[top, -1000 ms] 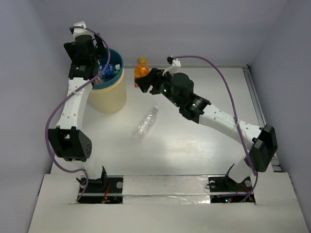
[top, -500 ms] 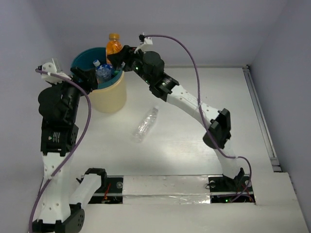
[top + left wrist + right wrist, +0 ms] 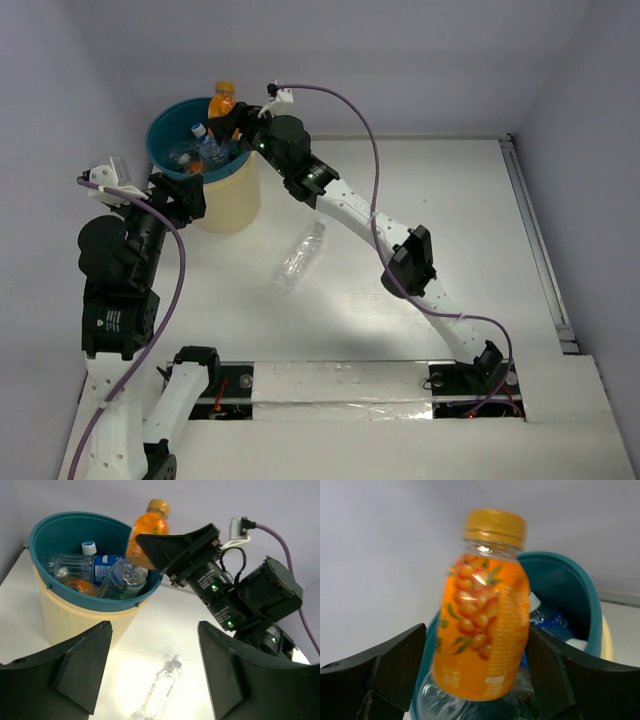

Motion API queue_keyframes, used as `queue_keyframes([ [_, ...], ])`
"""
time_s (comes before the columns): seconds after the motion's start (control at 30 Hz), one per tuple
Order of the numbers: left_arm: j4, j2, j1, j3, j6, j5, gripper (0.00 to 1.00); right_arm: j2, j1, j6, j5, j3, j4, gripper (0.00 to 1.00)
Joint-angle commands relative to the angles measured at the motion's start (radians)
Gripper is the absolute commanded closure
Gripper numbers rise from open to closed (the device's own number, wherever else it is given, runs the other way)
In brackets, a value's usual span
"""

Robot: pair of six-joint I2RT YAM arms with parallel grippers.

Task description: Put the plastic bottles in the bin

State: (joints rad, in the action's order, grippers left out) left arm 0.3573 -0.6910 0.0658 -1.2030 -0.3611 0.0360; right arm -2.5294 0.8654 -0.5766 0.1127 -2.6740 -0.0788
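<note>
The bin (image 3: 160,125), cream outside and teal inside, stands at the far left and holds several plastic bottles. It also shows in the left wrist view (image 3: 37,560) and the right wrist view (image 3: 580,595). My right gripper (image 3: 235,122) is over the bin's far rim. An orange bottle (image 3: 482,615) sits upright between its fingers, motion-blurred, with a small gap on the left; the jaws hold it (image 3: 476,629). That bottle also shows from above (image 3: 220,100). A clear bottle (image 3: 300,255) lies on the table. My left gripper (image 3: 175,195) is open and empty (image 3: 154,627), near the bin's front.
In the bin lie a blue-labelled bottle (image 3: 102,565), a clear one (image 3: 122,577) and an orange one (image 3: 75,586). The right arm stretches diagonally across the table (image 3: 400,260). A rail (image 3: 530,230) runs along the table's right edge.
My right arm carried the orange bottle from the table beside the bin up over the bin. My left arm pulled back from the bin toward the near left.
</note>
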Motion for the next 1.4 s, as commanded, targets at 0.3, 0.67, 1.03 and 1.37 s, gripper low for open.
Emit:
queue_keyframes([
  [0.3, -0.014, -0.031, 0.002, 0.005, -0.062, 0.291, 0.21, 0.191, 0.006, 0.05, 0.047, 0.21, -0.09, 0.02],
  [0.67, -0.05, -0.113, 0.361, 0.154, -0.084, 0.153, 0.64, 0.87, -0.057, 0.032, 0.249, 1.212, -0.422, 0.96],
  [1.03, -0.113, -0.494, 0.612, 0.197, -0.082, -0.227, 0.43, 1.453, -0.111, -0.052, 0.306, 1.905, -0.405, 0.51],
  [1.37, -0.219, -0.823, 0.621, 0.158, 0.007, -0.215, 0.13, 1.67, -0.12, -0.062, 0.344, 2.045, -0.277, 0.0],
])
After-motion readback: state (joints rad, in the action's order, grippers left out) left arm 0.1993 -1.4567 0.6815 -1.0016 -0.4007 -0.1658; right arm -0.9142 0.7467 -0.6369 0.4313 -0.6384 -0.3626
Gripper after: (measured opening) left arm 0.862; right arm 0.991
